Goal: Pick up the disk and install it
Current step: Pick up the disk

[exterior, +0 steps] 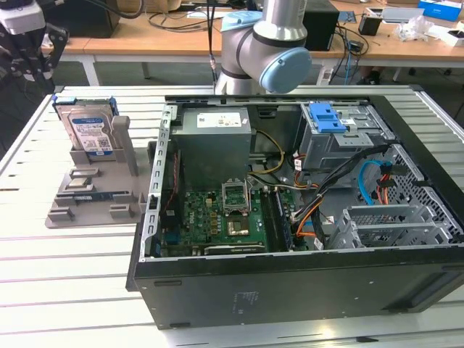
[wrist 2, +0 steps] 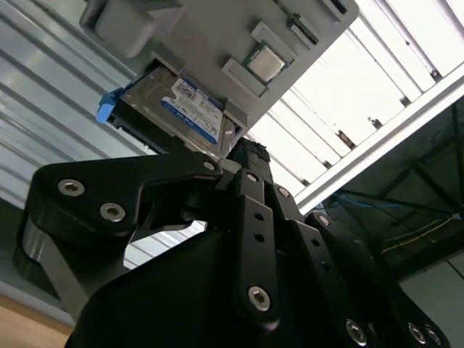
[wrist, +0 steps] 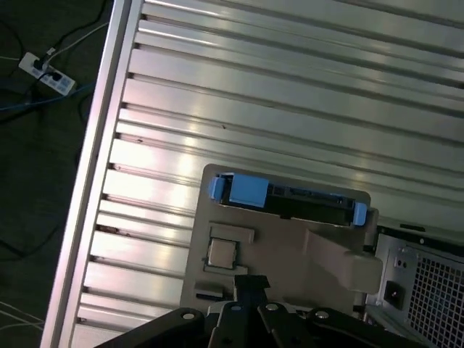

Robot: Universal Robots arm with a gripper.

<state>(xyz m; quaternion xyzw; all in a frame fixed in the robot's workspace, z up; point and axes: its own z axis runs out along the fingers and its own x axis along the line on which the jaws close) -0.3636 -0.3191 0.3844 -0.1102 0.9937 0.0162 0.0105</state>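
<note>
Bright light is glaring off the slatted table (wrist 2: 377,87), blowing it white; shadow is pooling inside the computer case (exterior: 290,290).

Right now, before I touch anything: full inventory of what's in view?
disk: one, silver with white-and-blue label and blue rails, upright in the holder
holder: one, grey, on the table, exterior view's left of the case
chip: one, silver, in a holder pocket
case: one, black, open, on the table
power supply: one, grey, white sticker, inside the case
drive cage: one, grey, blue latch, inside the case
motherboard: one, green, inside the case
cables: several, orange, blue, black, inside the case
table: one, silver, slatted
robot arm: one, grey with pale blue caps, behind the case
jaws: one set, black, exterior view's upper left, apart from the disk
</note>
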